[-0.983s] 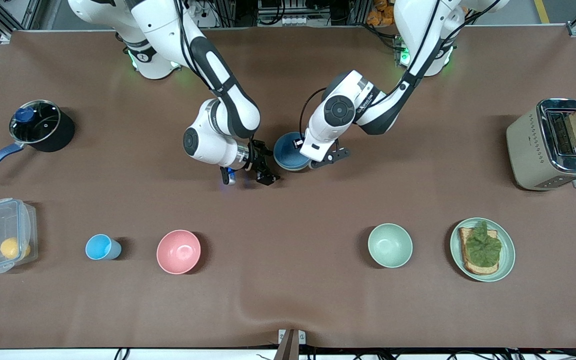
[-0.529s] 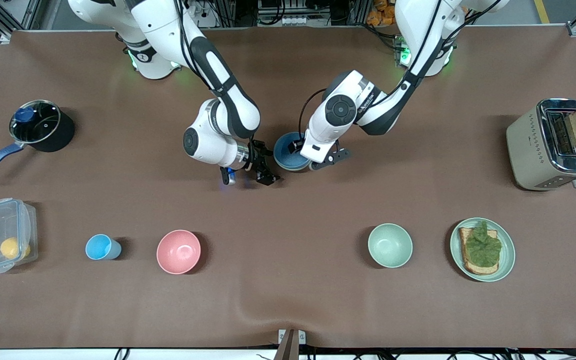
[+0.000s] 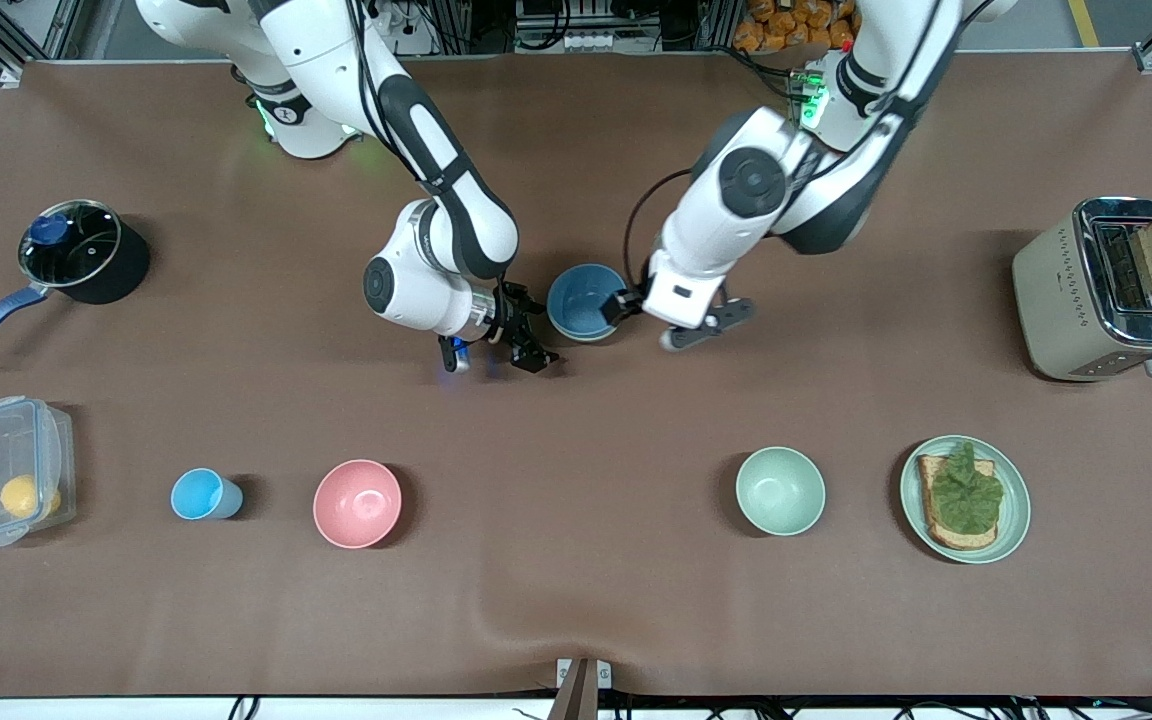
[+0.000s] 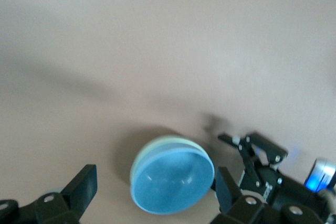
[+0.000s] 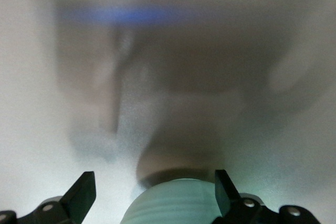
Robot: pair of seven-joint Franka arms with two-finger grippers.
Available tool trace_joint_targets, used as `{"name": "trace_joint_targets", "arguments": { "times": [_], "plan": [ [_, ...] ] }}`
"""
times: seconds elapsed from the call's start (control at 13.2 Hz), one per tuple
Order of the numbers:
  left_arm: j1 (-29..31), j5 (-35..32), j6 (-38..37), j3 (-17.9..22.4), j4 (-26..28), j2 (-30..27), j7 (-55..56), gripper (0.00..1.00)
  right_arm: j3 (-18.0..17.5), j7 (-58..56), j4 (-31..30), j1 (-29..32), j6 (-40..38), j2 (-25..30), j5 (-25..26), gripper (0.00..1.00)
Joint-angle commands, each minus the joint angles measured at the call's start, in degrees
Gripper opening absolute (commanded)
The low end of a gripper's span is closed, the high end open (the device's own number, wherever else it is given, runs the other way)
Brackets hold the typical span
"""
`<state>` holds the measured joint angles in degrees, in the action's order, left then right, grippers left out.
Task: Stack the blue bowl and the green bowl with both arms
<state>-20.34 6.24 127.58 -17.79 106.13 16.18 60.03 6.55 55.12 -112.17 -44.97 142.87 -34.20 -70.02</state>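
The blue bowl [image 3: 584,302] sits nested in the green bowl [image 4: 140,158] at frame centre. My left gripper [image 3: 693,328] and right gripper [image 3: 526,340] flank the stack, both with fingers released, holding nothing.

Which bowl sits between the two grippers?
The blue bowl, nested in a green bowl; the pink bowl and pale mint bowl sit alone, nearer the front camera.

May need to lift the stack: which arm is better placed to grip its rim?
Left, probably: the left gripper hangs open over the blue bowl, nested in the green bowl; the open right gripper sits low beside them.
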Motion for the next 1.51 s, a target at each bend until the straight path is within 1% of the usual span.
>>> {"name": "trace_joint_targets", "arguments": {
  "times": [0.0,0.15,0.3,0.38,0.45,0.53,0.68,0.76,0.83,0.98,1.13,1.29,1.44],
  "plan": [
    [3.2,-6.1,-10.0,-0.2,-7.7,-1.5,0.5,1.00,0.0,-0.6,-0.8,2.4,-3.8,2.4,3.8,1.00],
    [5.2,-10.3,-15.1,-0.2,-12.2,-1.5,0.0,1.00,0.9,-0.5,-1.6,5.7,-9.9,4.8,9.3,1.00],
    [7.8,-13.3,-19.5,-0.2,-15.9,-1.9,-4.3,1.00,2.8,-0.4,-1.5,7.3,-16.0,6.6,12.6,1.00],
    [9.7,-13.5,-21.8,-0.2,-17.5,-1.9,-7.3,1.00,4.2,-0.4,-1.5,7.2,-18.2,7.5,16.5,1.00],
    [11.9,-13.5,-23.8,-0.3,-18.2,-2.4,-11.4,1.00,5.3,-0.4,-1.3,7.3,-21.2,8.8,22.7,1.00],
    [14.0,-13.5,-24.9,-0.3,-18.3,-3.3,-15.6,1.00,6.9,-0.2,-1.0,7.4,-24.4,10.2,26.6,1.00],
    [18.1,-13.3,-27.4,-0.3,-18.3,-4.7,-23.7,1.00,12.1,-1.5,0.3,7.6,-32.1,12.6,30.8,1.00],
    [19.6,-13.1,-28.5,-0.3,-18.3,-5.4,-26.5,1.00,14.4,-3.2,2.0,7.6,-36.4,12.6,32.1,1.00],
    [21.0,-13.2,-29.9,-0.3,-18.3,-5.9,-28.7,1.00,16.2,-4.4,3.7,7.6,-40.2,12.6,32.3,1.00],
    [23.5,-12.9,-32.6,-0.4,-18.4,-6.4,-32.1,1.00,19.0,-5.6,6.0,7.5,-45.1,12.8,33.6,1.00],
    [25.7,-12.6,-33.4,-0.3,-18.3,-7.4,-35.0,1.00,21.7,-5.7,11.1,7.7,-51.3,12.6,36.6,1.00],
    [26.7,-12.3,-33.7,-0.3,-18.4,-7.5,-36.3,1.00,23.8,-5.7,14.6,7.8,-55.0,12.5,37.3,1.00],
    [27.0,-12.3,-33.9,-0.3,-18.3,-8.5,-36.3,1.00,24.3,-6.1,17.3,8.6,-57.6,12.6,38.9,1.00]
  ]
}}
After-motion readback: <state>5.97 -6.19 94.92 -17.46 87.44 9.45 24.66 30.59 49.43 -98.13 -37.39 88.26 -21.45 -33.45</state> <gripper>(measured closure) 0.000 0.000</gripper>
